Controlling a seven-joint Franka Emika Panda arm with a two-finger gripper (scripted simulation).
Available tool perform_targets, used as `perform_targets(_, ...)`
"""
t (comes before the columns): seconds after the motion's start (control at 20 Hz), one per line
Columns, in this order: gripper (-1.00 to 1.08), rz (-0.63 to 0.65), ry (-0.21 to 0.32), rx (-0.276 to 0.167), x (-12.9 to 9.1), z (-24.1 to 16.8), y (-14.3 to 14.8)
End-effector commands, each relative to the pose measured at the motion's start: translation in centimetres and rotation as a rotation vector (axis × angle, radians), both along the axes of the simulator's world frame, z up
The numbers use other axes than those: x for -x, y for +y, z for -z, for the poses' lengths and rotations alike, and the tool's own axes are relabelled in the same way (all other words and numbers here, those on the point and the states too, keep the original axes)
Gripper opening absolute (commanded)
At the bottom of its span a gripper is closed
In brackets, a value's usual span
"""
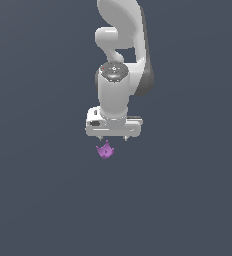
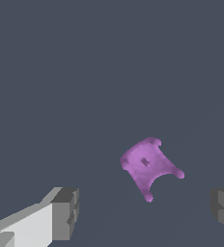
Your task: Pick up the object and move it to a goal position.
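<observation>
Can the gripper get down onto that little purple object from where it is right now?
Probably yes. The gripper is open, the purple object lies free of both fingers, and nothing else shows around it, so the way looks clear.

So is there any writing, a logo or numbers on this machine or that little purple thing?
None can be read. The white arm and its claw show plain surfaces; a dark patch on the claw body is too small to tell. The purple object carries no marks, only a small hole.
</observation>
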State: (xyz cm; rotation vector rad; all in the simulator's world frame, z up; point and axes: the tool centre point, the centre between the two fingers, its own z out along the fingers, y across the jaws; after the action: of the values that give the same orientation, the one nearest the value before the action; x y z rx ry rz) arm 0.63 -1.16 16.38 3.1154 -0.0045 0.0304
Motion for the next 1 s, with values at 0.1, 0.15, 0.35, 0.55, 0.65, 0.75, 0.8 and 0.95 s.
perform_targets(0.1, 1.00, 0.001, 0.000, 0.001, 0.0, 0.0, -0.1)
perform_targets(0.15, 1.00, 0.001, 0.001, 0.003, 0.0, 0.0, -0.2)
perform_targets(0.35, 1.00, 0.011, 0.003, 0.014, -0.2, -0.1, -0.8)
perform_targets(0.55, 1.00, 0.019, 0.003, 0.017, -0.2, -0.2, -1.0)
perform_targets(0.65, 1.00, 0.017, 0.003, 0.017, -0.2, -0.2, -0.9)
perform_targets(0.75, 1.00, 0.011, 0.004, 0.016, -0.2, -0.1, -0.9)
perform_targets(0.8, 1.00, 0.005, 0.004, 0.016, -0.2, 0.0, -1.0)
perform_targets(0.95, 1.00, -0.018, 0.006, 0.016, -0.1, 0.2, -1.1)
